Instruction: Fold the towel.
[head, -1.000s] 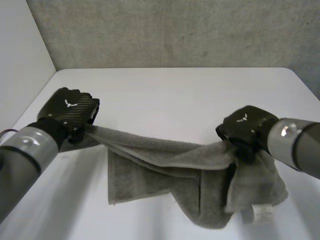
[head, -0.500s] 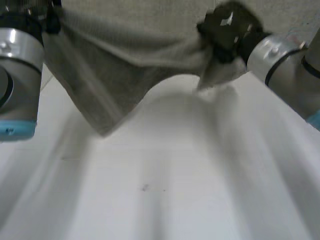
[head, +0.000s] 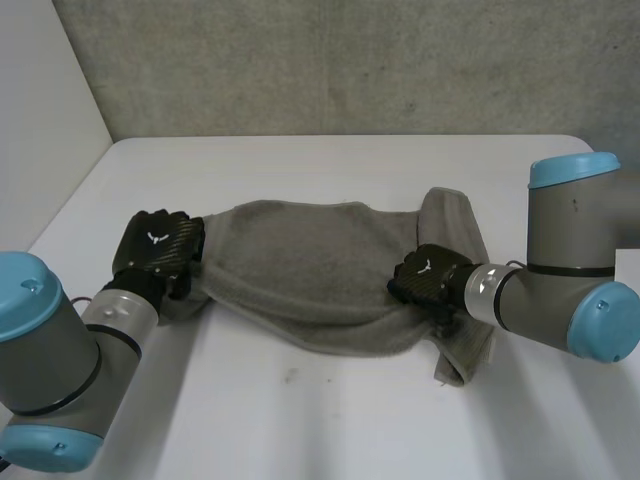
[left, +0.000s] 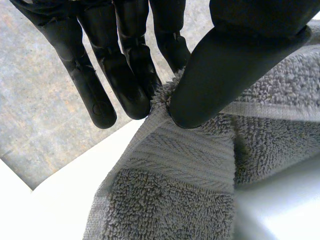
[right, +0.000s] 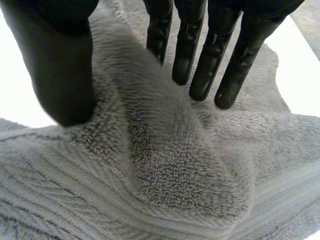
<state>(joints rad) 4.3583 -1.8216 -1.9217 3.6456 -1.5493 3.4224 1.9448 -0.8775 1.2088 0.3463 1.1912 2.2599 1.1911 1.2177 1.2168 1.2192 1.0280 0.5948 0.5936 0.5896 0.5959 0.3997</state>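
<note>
The grey towel (head: 300, 260) lies on the white table (head: 330, 420), stretched sideways between my two hands, with a rumpled end by the right one. My left hand (head: 155, 250) is at the towel's left end; in the left wrist view its thumb (left: 225, 65) pinches the hemmed corner (left: 170, 190) against the fingers. My right hand (head: 425, 278) rests on the towel's right end. There its fingers (right: 200, 55) are straight and stand apart from the thumb (right: 60, 65), and a loose ridge of towel (right: 175, 165) lies between them.
A grey wall (head: 350, 60) stands behind the table's far edge and a white wall (head: 40, 120) on the left. My right arm's elbow (head: 570, 260) sits low over the table's right side. Bare table runs along the front.
Both hands swung the towel up off the table and brought it down again spread wider. The right hand's fingers have straightened and let the towel loose; the left keeps its pinch.
</note>
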